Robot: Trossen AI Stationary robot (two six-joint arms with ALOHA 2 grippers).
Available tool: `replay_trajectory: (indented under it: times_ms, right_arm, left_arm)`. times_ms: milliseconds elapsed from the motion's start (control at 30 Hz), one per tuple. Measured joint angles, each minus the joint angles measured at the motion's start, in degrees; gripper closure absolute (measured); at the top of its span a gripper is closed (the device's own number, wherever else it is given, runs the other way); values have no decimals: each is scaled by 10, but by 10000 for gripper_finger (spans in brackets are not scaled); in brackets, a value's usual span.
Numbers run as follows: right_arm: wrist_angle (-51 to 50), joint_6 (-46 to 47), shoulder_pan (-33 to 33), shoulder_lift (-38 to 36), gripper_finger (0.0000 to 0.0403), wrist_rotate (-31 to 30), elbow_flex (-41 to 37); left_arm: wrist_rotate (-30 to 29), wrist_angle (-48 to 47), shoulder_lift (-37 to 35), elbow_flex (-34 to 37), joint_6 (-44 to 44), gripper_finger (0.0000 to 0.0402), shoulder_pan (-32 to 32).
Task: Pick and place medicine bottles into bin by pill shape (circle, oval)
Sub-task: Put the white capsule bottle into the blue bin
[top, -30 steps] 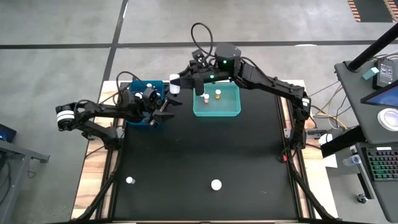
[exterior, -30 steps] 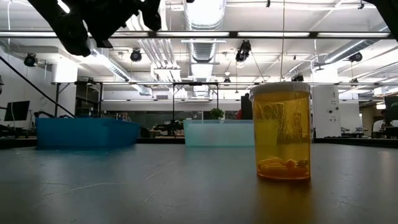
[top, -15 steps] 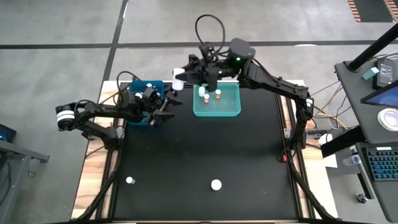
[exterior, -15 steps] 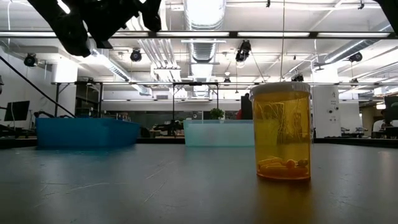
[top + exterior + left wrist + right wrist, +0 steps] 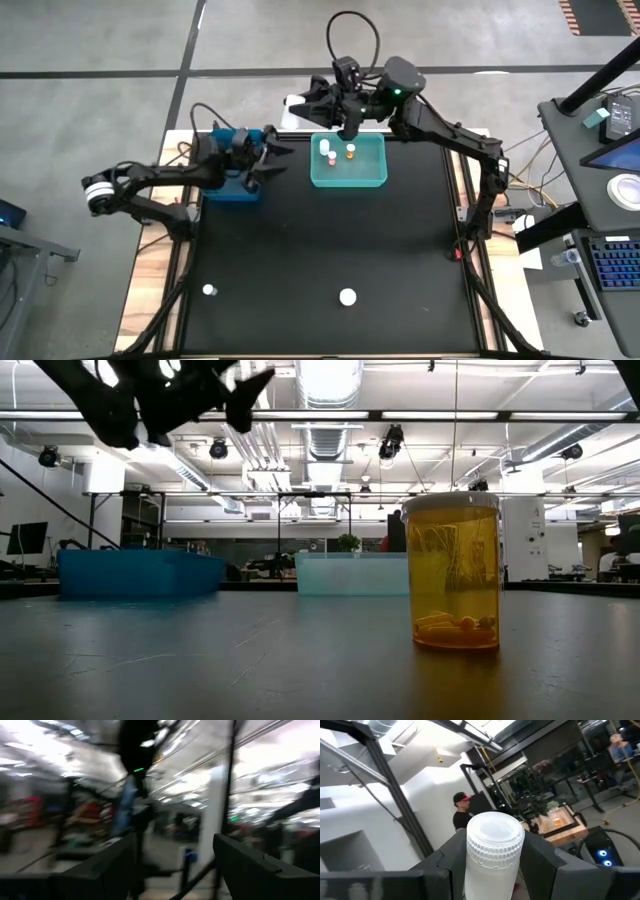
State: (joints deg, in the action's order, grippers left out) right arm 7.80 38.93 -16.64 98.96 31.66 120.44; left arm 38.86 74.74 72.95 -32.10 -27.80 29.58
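Right hand [image 5: 303, 100] pinches a white-capped bottle [image 5: 494, 851] by its body, at 12 o'clock beyond the teal bin [image 5: 348, 161]. Judged light, rigid, smooth-walled; grip mid-body. Left hand [image 5: 272, 158] spread over the blue bin [image 5: 232, 190].

1. The right arm reaches in from the bench's right edge, elbow bent, its forearm stretching toward the far side.
2. The right end effector [image 5: 308, 100] sits raised past the far edge, fingers [image 5: 540, 852] clamped on either side of a white-capped bottle [image 5: 492, 855].
3. The left arm reaches in from the left, folded back sharply at the elbow.
4. The left end effector [image 5: 275, 158] points rightward with its fingers [image 5: 250, 865] spread apart, gripping nothing.
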Motion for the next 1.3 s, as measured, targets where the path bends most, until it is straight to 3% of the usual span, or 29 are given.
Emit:
replay_trajectory:
  times_ms: [133, 333, 400, 500, 600, 967, 1300]
  right_arm:
    - [0, 0, -7, 1, 263, -3, 0]
    - [-33, -74, -21, 4, 263, -42, 0]
    - [-86, -163, -23, 4, 263, -100, 0]
    - [-161, -330, -21, 4, 263, -237, -10]
    - [-156, -409, -20, 19, 263, -321, -40]
    - [-48, -464, -34, 167, 262, -312, -76]
    - [103, -415, -32, 325, 262, -295, -48]
  left_arm:
    - [-38, -164, -50, 0, 91, 159, 50]
    - [-186, -394, -131, 3, 256, 160, 76]
    - [-224, -436, -152, 3, 291, 160, 76]
    - [-229, -476, -194, 3, 312, 160, 76]
    - [-229, -515, -242, 5, 323, 160, 75]
    - [-253, -554, -388, 47, 343, 160, 75]
    - [-299, -551, -451, 75, 348, 160, 75]
